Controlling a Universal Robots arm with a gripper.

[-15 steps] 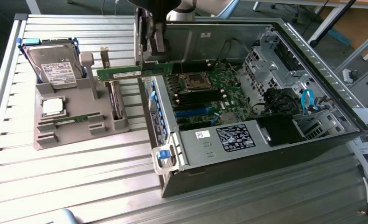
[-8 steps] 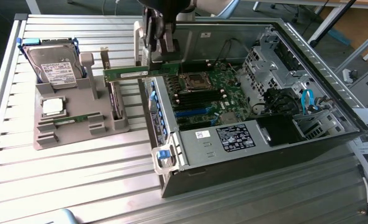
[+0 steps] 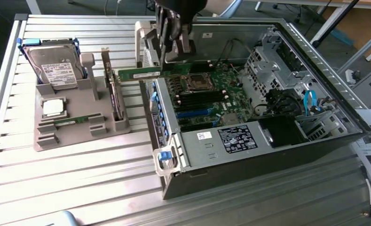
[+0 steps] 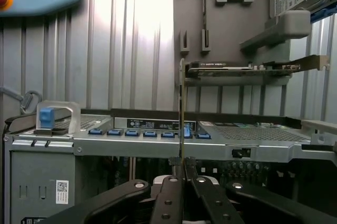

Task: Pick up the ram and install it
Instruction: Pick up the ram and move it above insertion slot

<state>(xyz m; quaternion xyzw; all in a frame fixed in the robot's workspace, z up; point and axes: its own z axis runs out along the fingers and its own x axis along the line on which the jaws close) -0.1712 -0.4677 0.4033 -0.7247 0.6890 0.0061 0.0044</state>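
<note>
The ram [image 3: 141, 74] is being held level and on edge, pinched near its middle by the almost closed gripper [image 3: 174, 57], in the exterior view's upper middle over the open computer case [image 3: 168, 108], seemingly to match the memory slots [image 3: 201, 97].

Ram [image 3: 138, 74] in claw [image 3: 176, 56], above computer case [image 3: 267, 165] edge; holder tray [image 3: 78, 136] at exterior view's left of case.

Ribbed metal table [image 3: 78, 179], matt plastic tray [image 3: 78, 137]
</note>
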